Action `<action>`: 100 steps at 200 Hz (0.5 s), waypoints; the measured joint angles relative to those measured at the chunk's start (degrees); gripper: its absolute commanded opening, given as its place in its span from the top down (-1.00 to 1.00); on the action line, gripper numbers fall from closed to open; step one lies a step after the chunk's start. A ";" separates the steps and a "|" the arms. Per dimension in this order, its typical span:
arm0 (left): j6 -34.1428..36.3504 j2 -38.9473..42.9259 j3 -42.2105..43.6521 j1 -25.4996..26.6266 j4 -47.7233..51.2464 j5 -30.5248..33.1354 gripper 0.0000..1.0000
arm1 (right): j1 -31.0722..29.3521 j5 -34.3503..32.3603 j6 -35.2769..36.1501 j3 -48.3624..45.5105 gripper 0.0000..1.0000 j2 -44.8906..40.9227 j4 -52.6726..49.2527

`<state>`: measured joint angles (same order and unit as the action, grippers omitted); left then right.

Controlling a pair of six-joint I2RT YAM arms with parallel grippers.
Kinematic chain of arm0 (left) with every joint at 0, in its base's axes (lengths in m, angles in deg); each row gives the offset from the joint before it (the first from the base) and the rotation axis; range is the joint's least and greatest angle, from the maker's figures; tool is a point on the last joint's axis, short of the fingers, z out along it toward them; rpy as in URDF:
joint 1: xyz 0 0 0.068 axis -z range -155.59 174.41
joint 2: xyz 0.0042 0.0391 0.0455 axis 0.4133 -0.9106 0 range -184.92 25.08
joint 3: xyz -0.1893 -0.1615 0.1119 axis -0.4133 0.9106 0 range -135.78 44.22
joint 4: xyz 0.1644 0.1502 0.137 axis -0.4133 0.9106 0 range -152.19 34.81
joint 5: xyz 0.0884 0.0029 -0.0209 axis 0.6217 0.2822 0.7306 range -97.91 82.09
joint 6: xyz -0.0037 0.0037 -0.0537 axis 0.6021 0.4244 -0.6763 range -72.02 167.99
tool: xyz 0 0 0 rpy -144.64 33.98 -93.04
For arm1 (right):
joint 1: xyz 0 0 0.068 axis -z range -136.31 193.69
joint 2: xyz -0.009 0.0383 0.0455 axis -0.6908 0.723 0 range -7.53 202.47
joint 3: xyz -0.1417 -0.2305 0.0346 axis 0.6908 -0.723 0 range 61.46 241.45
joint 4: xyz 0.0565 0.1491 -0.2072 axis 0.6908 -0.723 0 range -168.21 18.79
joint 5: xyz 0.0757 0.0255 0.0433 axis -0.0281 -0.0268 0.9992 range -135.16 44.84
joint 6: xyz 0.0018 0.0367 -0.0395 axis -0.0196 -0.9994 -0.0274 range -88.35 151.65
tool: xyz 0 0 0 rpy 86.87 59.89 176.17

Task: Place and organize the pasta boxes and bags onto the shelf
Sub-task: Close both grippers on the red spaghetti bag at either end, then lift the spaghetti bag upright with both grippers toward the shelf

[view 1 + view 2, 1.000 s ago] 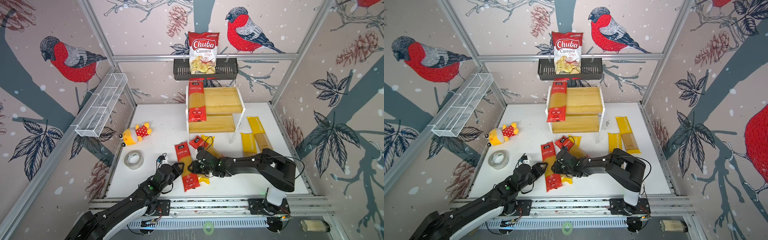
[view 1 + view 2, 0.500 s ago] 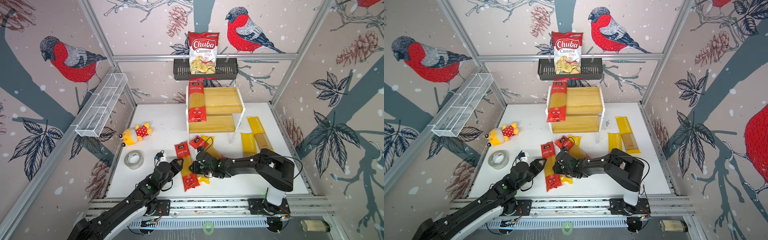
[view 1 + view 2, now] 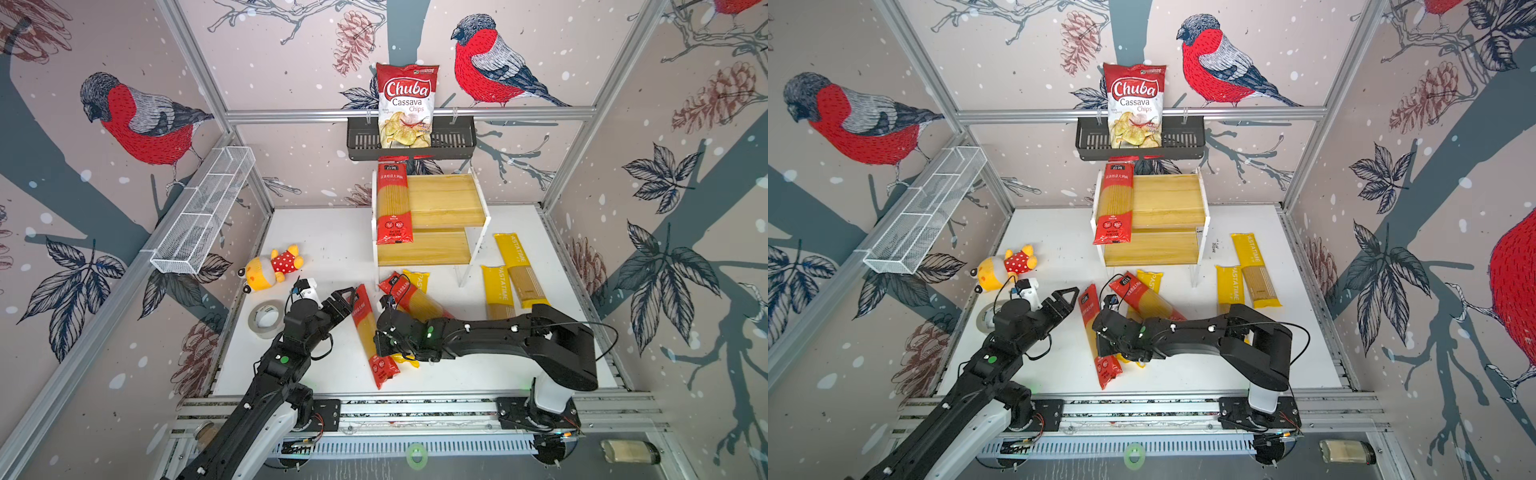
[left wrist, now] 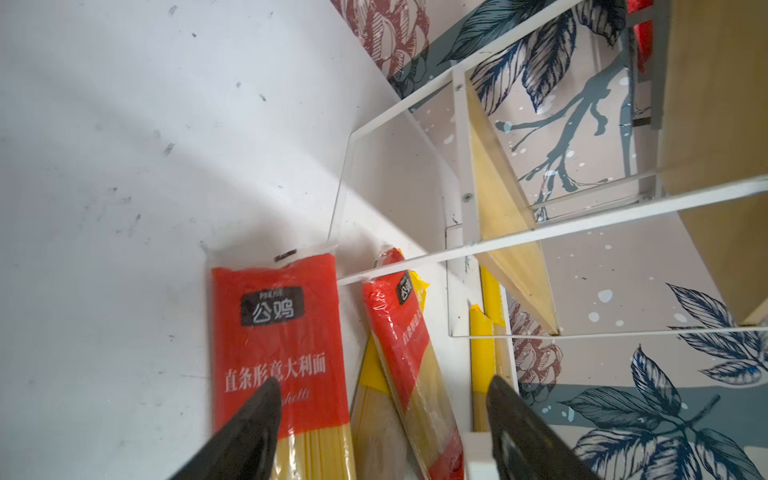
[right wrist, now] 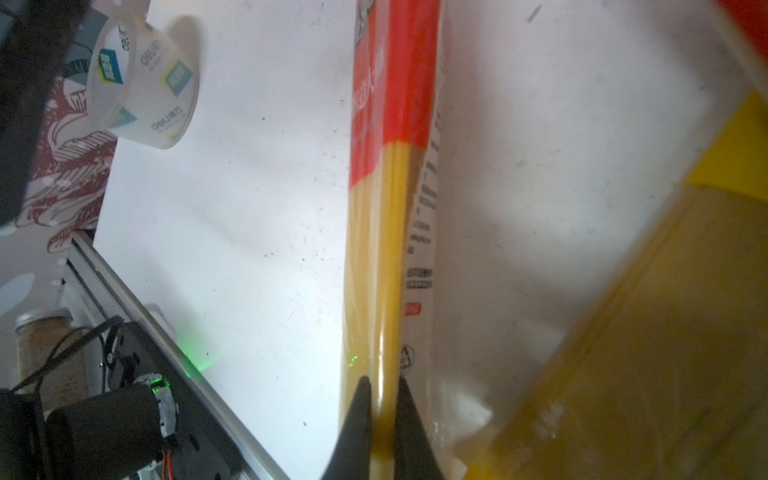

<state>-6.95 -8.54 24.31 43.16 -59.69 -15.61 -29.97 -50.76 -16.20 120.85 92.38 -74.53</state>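
Chips bag (image 3: 406,104) upright in black basket (image 3: 453,141) on back wall; wire basket (image 3: 203,212) on left wall. Plush toy (image 3: 272,268) and tape roll (image 3: 266,319) lie near each other on worktop (image 3: 332,232), left side.

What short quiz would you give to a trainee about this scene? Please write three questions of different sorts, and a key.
1. True or false: the right gripper is shut on the edge of the red spaghetti pack between the two arms.
2. How many pasta packs lie on the wooden shelf? A) none B) one C) three
3. Fill in: the left gripper has its jaws ____, and it holds nothing.

Key: 1. True. 2. B: the single red pack, at the shelf's left end in both top views. 3. open.
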 measured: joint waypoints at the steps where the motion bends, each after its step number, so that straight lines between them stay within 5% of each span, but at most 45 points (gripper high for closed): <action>1: 0.09 0.02 -0.09 -0.04 0.07 0.00 -0.52 | -0.09 -0.15 0.13 0.09 1.00 -0.15 -0.24; 100: 8.68 2.40 -9.62 -3.89 6.32 -8.87 -0.54 | -0.59 -5.38 11.54 -2.25 1.00 -10.60 3.28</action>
<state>1.72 -6.14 14.70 39.27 -53.37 -24.49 -30.56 -56.14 -4.66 118.60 81.78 -71.25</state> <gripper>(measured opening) 0.768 0.095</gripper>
